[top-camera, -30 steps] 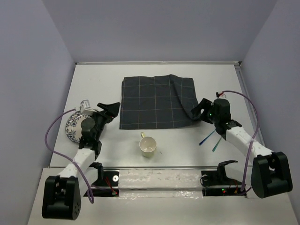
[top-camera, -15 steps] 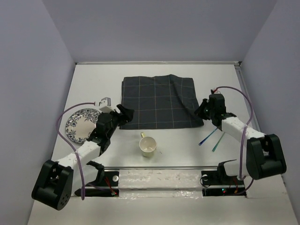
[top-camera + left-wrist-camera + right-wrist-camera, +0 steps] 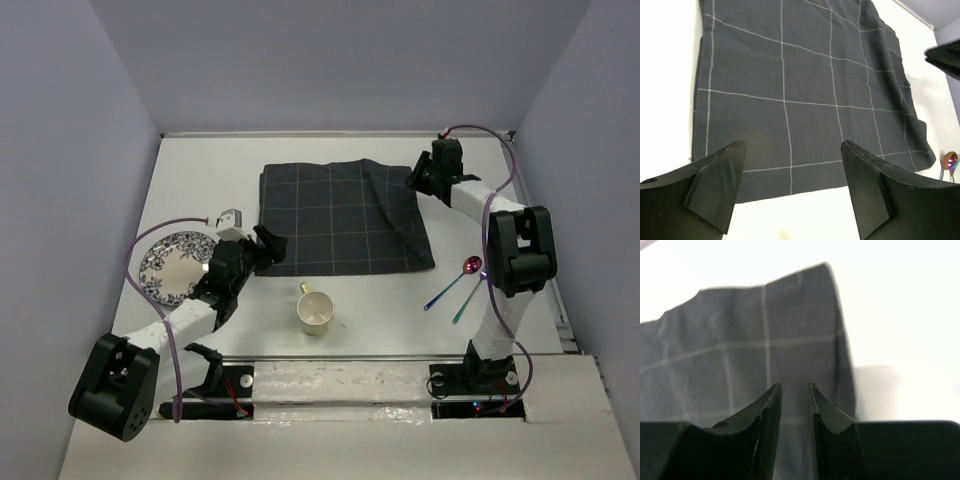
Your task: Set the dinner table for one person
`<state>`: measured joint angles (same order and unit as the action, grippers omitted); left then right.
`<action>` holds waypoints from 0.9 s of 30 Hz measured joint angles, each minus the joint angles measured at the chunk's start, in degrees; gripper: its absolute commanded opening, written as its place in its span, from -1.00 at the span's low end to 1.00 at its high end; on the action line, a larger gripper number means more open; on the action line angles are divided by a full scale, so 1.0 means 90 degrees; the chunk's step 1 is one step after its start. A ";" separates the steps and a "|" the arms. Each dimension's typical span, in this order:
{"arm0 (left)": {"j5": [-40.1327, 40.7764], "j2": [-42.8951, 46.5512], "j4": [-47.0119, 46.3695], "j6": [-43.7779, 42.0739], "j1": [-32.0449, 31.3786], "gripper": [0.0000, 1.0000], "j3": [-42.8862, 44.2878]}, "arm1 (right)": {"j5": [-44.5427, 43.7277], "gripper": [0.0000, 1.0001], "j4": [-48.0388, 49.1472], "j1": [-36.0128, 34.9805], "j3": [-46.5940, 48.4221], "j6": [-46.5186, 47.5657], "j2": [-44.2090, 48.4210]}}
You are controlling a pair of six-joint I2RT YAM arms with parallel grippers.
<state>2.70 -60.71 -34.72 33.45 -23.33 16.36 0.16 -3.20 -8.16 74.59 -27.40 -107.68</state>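
The dinner table point(image 3: 200, 170) is a white top with a dark grid-lined cloth point(image 3: 340, 215) spread at its middle. My left gripper point(image 3: 268, 245) hovers at the cloth's near left corner. In the left wrist view it point(image 3: 792, 144) is wide open and empty, over the cloth point(image 3: 805, 85) where its near edge meets the bare table point(image 3: 805, 210). My right gripper point(image 3: 418, 180) is stretched out to the cloth's far right corner. In the right wrist view its jaws point(image 3: 794, 385) stand a narrow gap apart, and the cloth point(image 3: 740, 340) shows through that gap.
A patterned plate point(image 3: 175, 265) lies at the left, behind my left arm. A cream cup point(image 3: 316, 312) stands near the front middle. A spoon point(image 3: 472, 266) and another thin coloured utensil point(image 3: 448, 297) lie at the right, the spoon also showing in the left wrist view point(image 3: 949, 161). Lilac walls surround the table.
My right arm swung from the cloth's near right corner out to its far right corner, its jaws now narrower. My left gripper came from the cloth's left edge to its near left corner.
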 measured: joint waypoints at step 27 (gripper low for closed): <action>-0.0036 -0.0699 -0.0573 -0.0289 -0.0068 0.87 -0.0197 | -0.0588 -0.44 -0.1122 0.0321 0.3436 0.0670 -0.2990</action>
<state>2.37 -67.00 -39.88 30.85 -23.94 14.59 -5.13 -13.30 -5.28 105.51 -21.37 -134.58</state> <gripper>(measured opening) 0.935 0.282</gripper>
